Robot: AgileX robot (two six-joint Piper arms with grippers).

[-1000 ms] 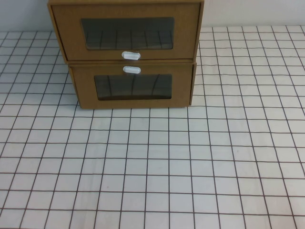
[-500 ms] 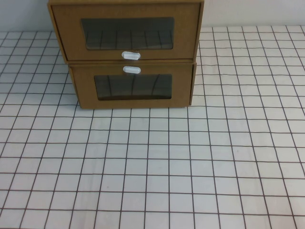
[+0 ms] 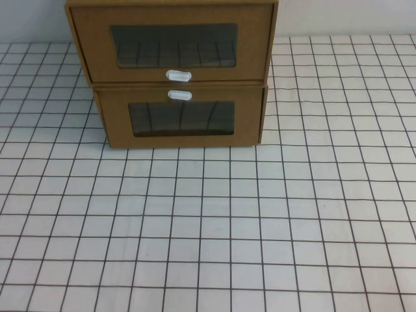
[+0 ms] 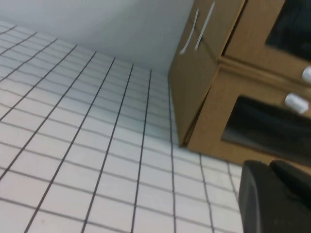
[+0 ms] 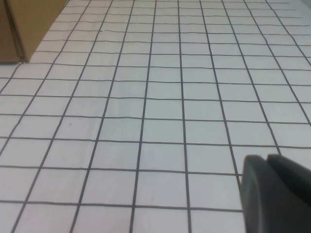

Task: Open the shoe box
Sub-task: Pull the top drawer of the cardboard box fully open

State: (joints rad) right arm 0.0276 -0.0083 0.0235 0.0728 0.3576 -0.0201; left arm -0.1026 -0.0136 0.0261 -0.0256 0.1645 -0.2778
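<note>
Ahead, stacked shoe boxes [image 3: 175, 83] near left gripper [image 4: 272, 187], well apart from right gripper [image 5: 272, 182].

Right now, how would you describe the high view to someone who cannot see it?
Two closed brown boxes, the upper box on the lower box, stand at the back of a white gridded table, each with a dark window and white handle. The left gripper and right gripper show only in their wrist views.

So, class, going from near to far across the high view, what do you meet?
Table → lower box → upper box stacked on it → wall. Neither pincer shows there: wrist views put left pincer near the boxes' left, right pincer, shut, over table to their right.
</note>
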